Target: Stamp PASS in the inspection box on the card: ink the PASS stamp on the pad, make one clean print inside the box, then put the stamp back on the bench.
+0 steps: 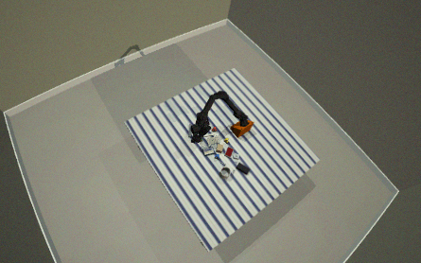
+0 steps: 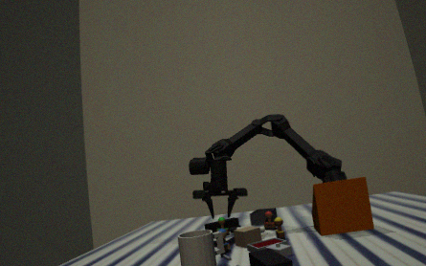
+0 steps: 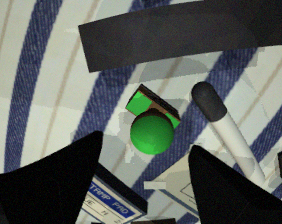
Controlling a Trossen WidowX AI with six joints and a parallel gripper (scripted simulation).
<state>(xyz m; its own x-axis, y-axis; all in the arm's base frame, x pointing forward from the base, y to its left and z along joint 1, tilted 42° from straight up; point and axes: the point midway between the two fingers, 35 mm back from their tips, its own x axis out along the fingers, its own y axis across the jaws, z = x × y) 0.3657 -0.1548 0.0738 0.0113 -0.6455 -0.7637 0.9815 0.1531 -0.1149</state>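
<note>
My gripper (image 2: 221, 217) (image 3: 147, 145) is open and empty, fingers spread above and to either side of the green-knobbed stamp's knob (image 2: 221, 220) (image 3: 154, 137). That stamp stands on the striped cloth, its brown base with green patches showing in the wrist view; its word cannot be read. Part of a pale card (image 3: 171, 181) with a printed outline shows beyond it, partly behind the right finger. A box labelled STAMP PAD (image 3: 111, 200) lies beside the left finger. An open red pad (image 1: 229, 152) (image 2: 268, 244) lies farther off. The inside of the card's box is mostly hidden.
A dark flat bar (image 3: 182, 34) and a black-capped marker (image 3: 237, 145) lie near the stamp. Red-knobbed (image 2: 268, 214) and yellow-knobbed (image 2: 279, 221) stamps, a tan block (image 2: 247, 236), a mug (image 2: 196, 249) and a black block (image 1: 243, 168) stand around. An orange box (image 1: 242, 129) (image 2: 344, 207) is by the arm base.
</note>
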